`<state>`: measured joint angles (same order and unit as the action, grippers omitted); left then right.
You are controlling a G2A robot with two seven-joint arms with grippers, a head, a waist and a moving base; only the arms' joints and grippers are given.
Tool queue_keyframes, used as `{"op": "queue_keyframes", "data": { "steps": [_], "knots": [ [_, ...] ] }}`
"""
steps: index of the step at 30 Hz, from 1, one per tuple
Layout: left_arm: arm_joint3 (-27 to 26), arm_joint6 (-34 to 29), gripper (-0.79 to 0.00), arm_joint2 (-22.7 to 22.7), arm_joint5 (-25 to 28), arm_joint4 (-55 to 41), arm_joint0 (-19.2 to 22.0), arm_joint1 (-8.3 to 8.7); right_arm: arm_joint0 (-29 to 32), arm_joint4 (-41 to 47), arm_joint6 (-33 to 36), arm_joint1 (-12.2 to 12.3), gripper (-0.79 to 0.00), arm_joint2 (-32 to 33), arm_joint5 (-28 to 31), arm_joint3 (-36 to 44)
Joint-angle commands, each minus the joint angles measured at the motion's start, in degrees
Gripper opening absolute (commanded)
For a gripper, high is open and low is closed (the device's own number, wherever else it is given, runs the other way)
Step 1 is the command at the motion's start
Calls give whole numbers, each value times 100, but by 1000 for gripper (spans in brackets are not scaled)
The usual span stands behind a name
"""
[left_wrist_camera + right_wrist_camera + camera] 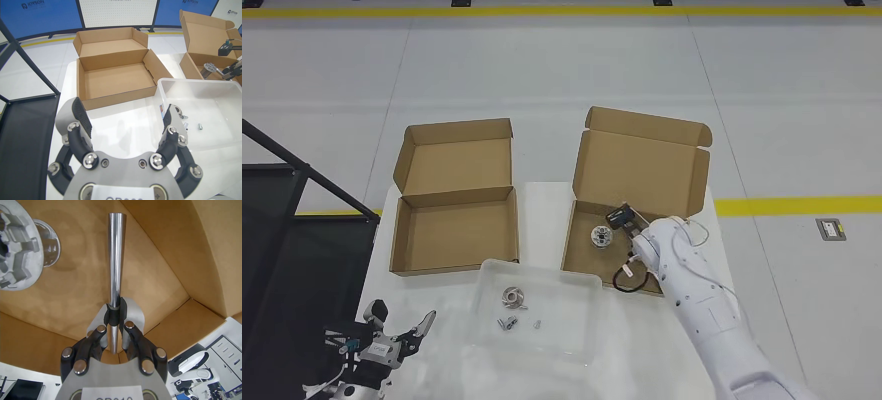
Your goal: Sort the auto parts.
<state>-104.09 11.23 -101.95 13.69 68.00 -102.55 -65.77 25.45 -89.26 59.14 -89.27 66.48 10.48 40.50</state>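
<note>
Left pincer (pixel 123 106) (pixel 394 334): jaws spread wide, gripping nothing. It hangs over the near left part of the white table (pixel 113 123).

Directly ahead of this pincer stands the left carton (pixel 117 81) (pixel 452 235), lid folded back.

To the pincer's right, just beside its right finger (pixel 168 115), sits the clear tub (pixel 189 80) (pixel 542 268). Finger and tub wall do not touch. In the tub lie loose bolts (pixel 200 126) (pixel 507 322) and a flanged part (pixel 512 296).

Further right is the right carton (pixel 587 250) (pixel 170 237), also with its lid back.

Right pincer (pixel 114 308) (pixel 630 240) (pixel 231 71): above this carton, jaws closed firmly on a steel rod (pixel 115 256). The grip is near one end of the rod. The long remainder projects forward past the fingertips over the carton floor, and a short stub runs back between the finger links.

A cast hub (pixel 17 251) (pixel 599 236) (pixel 209 68) stands on the carton floor to the left of the rod, near but apart from it.
</note>
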Motion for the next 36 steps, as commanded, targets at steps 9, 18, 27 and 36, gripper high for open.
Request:
{"op": "queue_keyframes", "data": {
  "steps": [9, 18, 27, 36],
  "knots": [
    [0, 0, 0, 0, 0, 0, 0, 0, -178, 174, -302, -24, -437, -4, -37, -246],
    [0, 0, 0, 0, 0, 0, 0, 0, 1173, 172, 77, 236, -366, 474, 364, 2898],
    [0, 0, 0, 0, 0, 0, 0, 0, 2942, 558, 178, 443, -351, 715, 1448, 6163],
    [0, 0, 0, 0, 0, 0, 0, 0, 2854, 1159, 314, 396, 0, -415, 2277, 6277]
  ]
}}
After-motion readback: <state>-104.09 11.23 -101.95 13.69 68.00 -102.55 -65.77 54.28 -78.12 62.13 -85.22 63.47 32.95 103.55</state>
